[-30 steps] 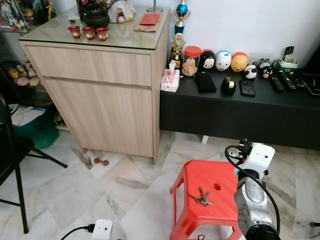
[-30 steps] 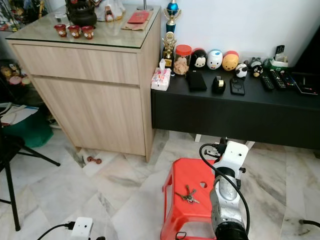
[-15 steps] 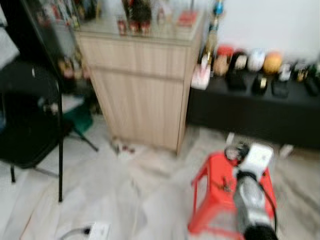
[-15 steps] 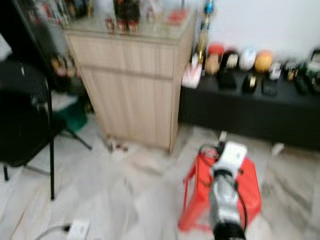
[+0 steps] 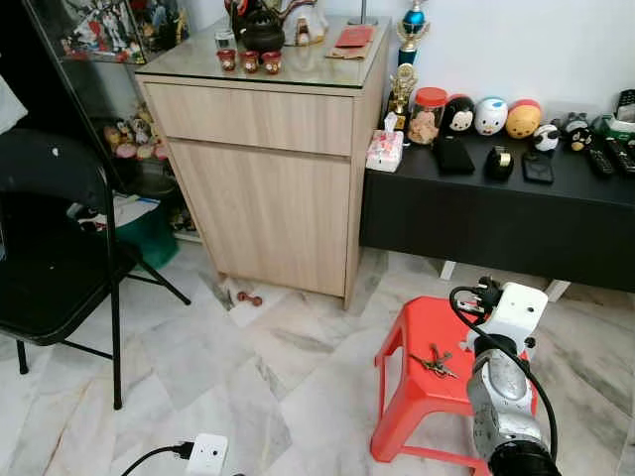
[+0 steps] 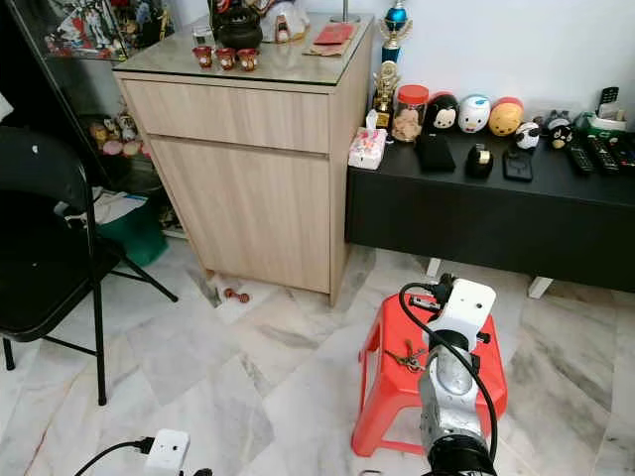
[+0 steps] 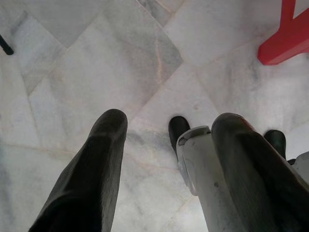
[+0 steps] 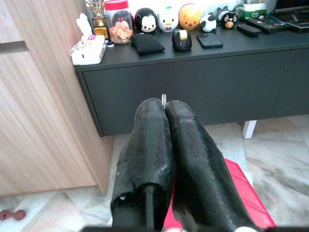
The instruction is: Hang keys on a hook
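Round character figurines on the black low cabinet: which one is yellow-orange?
The yellow-orange bear-faced figurine, rightmost of the three big ones, beside the white figurine and black mouse-eared figurine.

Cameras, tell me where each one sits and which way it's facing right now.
Left eye view: on the head, looking forward and down at the wooden cabinet, the red stool and the keys; the right arm shows.
Right eye view: beside it, same scene.
Left wrist view: looks down at the marble floor; left gripper open.
Right wrist view: faces the black low cabinet; right gripper shut.
Shared: all four see the stool.
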